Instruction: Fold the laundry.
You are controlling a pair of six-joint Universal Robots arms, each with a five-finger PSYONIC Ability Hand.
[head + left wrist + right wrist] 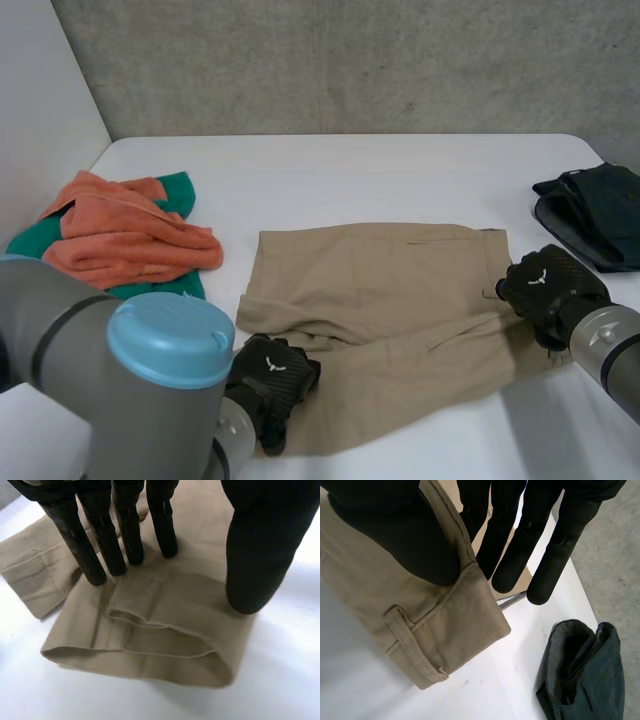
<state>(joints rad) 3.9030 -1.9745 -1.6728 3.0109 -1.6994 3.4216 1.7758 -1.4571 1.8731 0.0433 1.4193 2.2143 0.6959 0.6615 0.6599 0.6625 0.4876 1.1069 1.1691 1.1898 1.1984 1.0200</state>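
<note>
- On the counter (350,170), khaki shorts (390,300) are lying, seemingly not folded yet.
- Left of the shorts, an orange-green pile (125,240) is probably waiting its turn; right of them, a dark garment (595,215) is sitting.
- Right hand (545,285) is pinching their waistband; left hand (272,372) is pressing open-fingered on their hem.

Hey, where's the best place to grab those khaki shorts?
Take the khaki shorts by the waistband corner, coming from the robot's right: that stiff, doubled band with its belt loop gives a firm edge, and it sits between thumb and fingers of the right hand.
</note>
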